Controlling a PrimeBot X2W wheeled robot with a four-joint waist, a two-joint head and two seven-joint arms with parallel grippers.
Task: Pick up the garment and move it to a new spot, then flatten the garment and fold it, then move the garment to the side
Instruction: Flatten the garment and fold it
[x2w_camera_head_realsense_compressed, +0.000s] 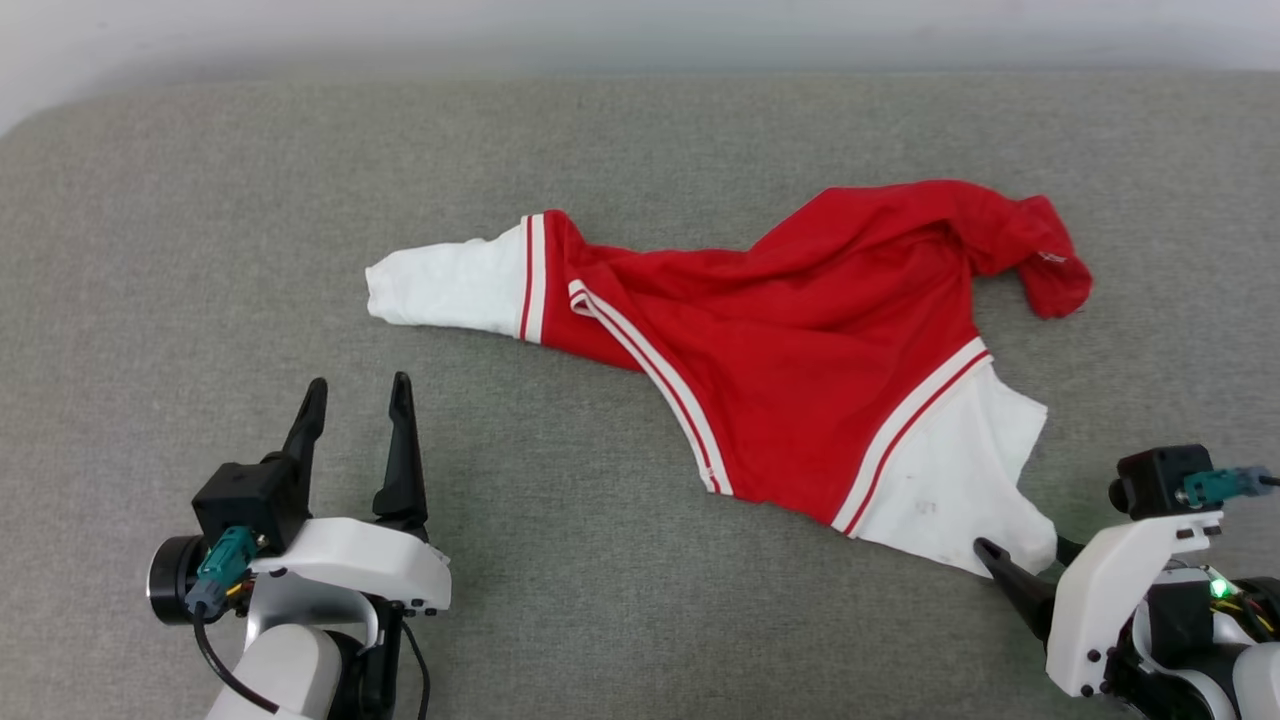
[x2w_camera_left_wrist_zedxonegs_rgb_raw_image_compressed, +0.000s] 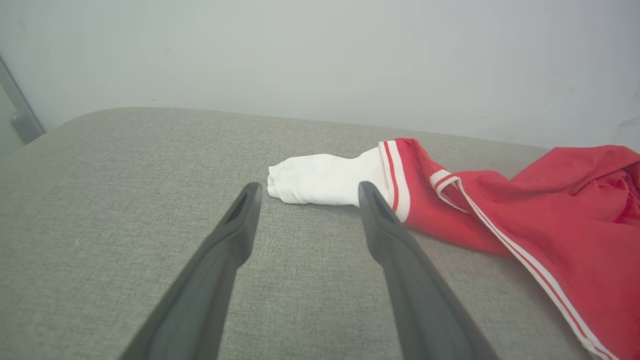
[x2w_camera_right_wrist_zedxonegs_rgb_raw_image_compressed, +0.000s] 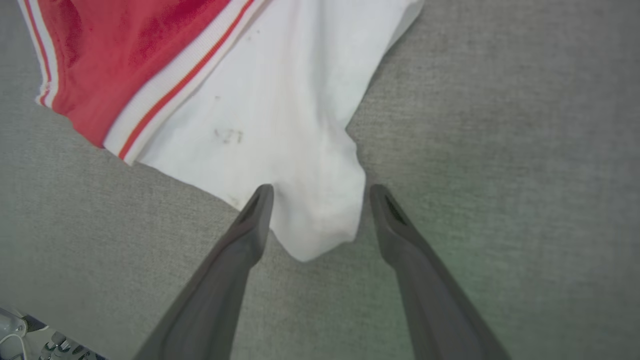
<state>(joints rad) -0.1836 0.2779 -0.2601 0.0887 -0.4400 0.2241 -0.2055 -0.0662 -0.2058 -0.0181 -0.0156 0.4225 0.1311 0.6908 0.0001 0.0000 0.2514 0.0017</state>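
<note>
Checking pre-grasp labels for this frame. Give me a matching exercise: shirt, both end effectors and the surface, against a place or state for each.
Column 1
1. left end effector
2. right end effector
3. shirt
4. surface

Column 2
A. rumpled, not laid flat
B. open, fingers either side of a white sleeve tip
C. grey fabric
D. open, apart from the shirt

Pairs: 1-D, 2-B, 3-A, 4-C
</note>
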